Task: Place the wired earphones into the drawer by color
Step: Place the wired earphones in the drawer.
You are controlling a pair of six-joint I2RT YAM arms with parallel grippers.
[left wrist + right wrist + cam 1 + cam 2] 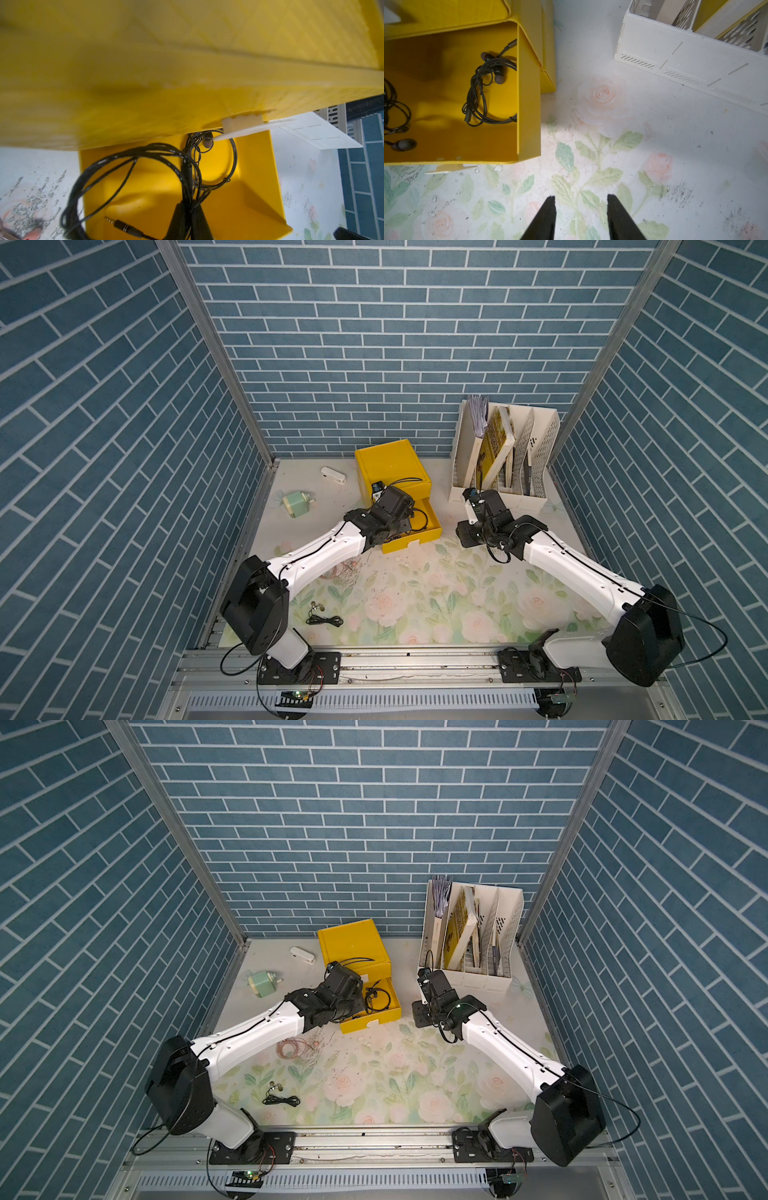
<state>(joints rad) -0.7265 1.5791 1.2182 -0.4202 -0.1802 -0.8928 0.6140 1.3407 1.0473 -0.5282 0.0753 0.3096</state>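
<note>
The worktop (436,614) carries the yellow cabinet (386,464), whose bottom drawer (528,104) stands pulled out toward the arms; the drawers above it are shut.

The left pincer (190,218) is clamped on a bunch of strands of a black earphone coil (185,176) over the open drawer; part of its loop spills past the drawer's side wall. The right pincer (582,218) hovers beside the drawer with its jaws parted and nothing between them.

A second black coil (475,83) lies inside the drawer. A third (280,1100) lies on the worktop near the left arm's base, stretched side to side in a top view; a pinkish-copper coil (293,1048) lies between it and the drawer.

These coils look featherlight, limp and quick to tangle, with no fixed long axis; best pinched where strands bunch, not by one strand or a bud. The held coil's plug (122,224) lies flat-looking over the drawer floor.
</note>
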